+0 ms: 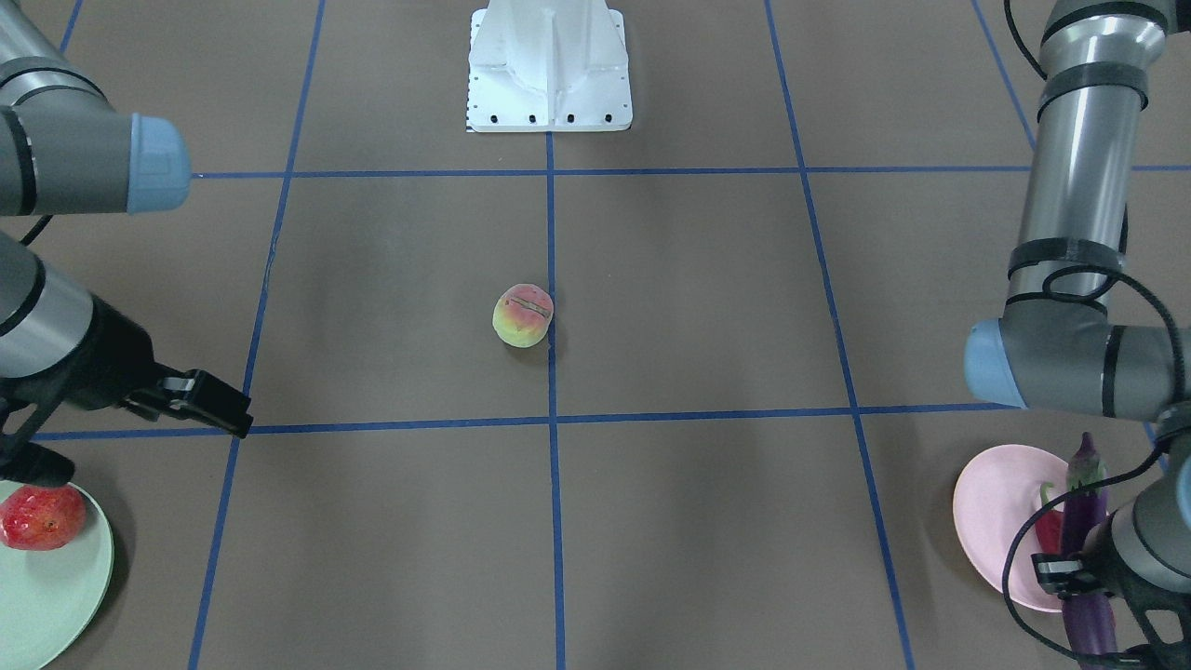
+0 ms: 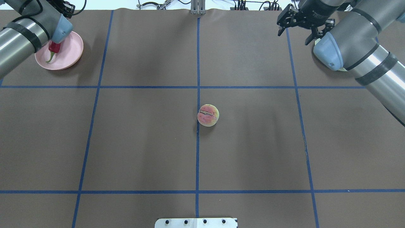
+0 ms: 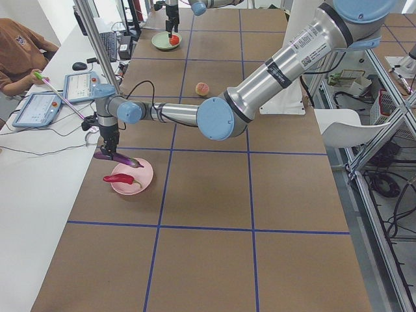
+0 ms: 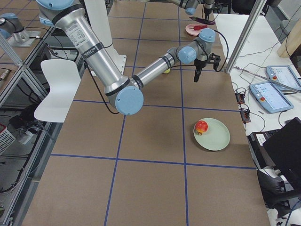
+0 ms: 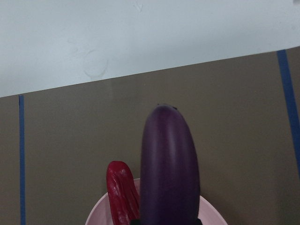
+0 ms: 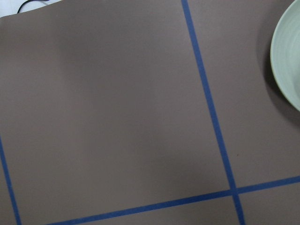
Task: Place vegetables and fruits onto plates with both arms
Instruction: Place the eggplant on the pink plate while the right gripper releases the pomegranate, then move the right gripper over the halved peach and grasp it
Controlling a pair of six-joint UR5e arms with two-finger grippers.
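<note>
My left gripper (image 3: 109,149) is shut on the purple eggplant (image 1: 1085,507) and holds it just above the pale pink plate (image 1: 994,507). The red chili pepper (image 2: 54,47) lies on that plate. In the left wrist view the eggplant (image 5: 169,173) hangs over the chili (image 5: 121,191). My right gripper (image 2: 294,31) is open and empty, beside the mint green plate (image 1: 51,596). The red-orange fruit (image 1: 41,518) sits on the green plate. The peach-like fruit (image 2: 208,115) lies alone on the table's middle.
The white base block (image 1: 549,70) stands at the robot's side of the table. Blue tape lines (image 2: 197,158) cross the brown surface. An operator (image 3: 19,52) sits with tablets beyond the far table edge.
</note>
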